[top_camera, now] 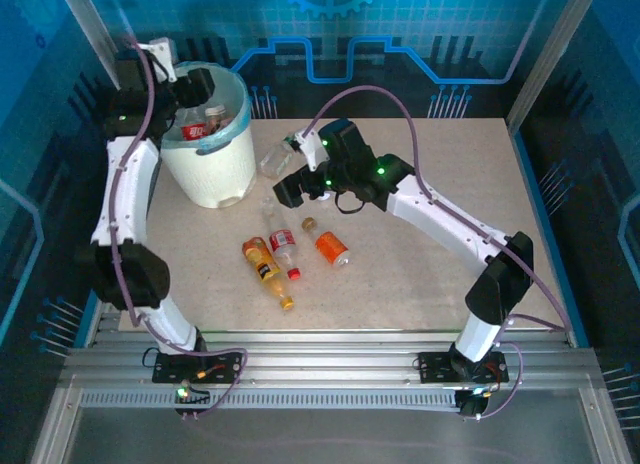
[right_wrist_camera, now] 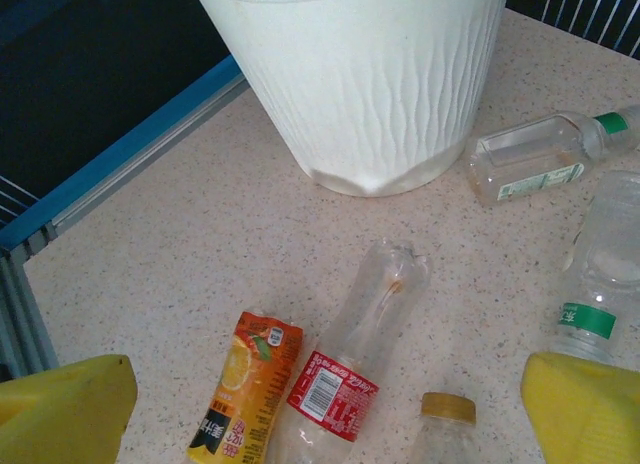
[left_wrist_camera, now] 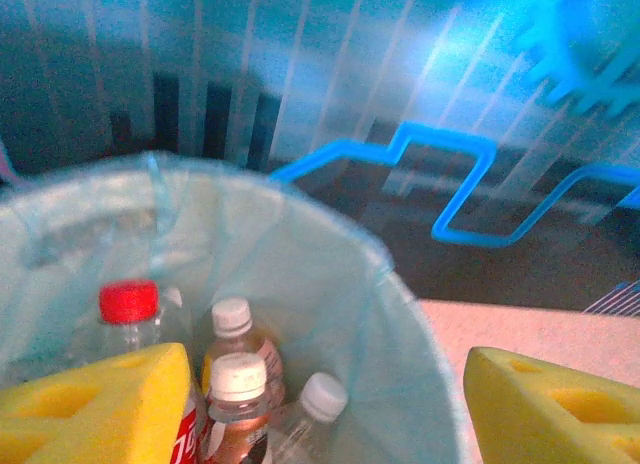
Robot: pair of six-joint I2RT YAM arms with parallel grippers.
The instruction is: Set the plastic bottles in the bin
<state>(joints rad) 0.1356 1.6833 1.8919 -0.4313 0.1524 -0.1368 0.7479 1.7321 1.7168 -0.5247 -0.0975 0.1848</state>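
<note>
Overhead: left hand point(top_camera: 200, 84) over the bin point(top_camera: 215, 174); right hand point(top_camera: 288, 192) above bottles point(top_camera: 283, 246) lying on the counter point(top_camera: 430, 284).
Left wrist: fingers point(left_wrist_camera: 100, 404) spread, empty, over capped bottles point(left_wrist_camera: 235, 384) inside the bin.
Right wrist: fingers point(right_wrist_camera: 585, 414) apart above a red-labelled bottle point(right_wrist_camera: 350, 334) near the bin.

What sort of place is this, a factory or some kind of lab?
Probably a robot lab or demo booth: two white arms bolted at a table edge, blue circuit-pattern walls around it, bottles lying beside a bin.

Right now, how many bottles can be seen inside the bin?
4: a red-capped bottle at the left, and three white-capped ones beside it. Others may be hidden underneath.
</note>
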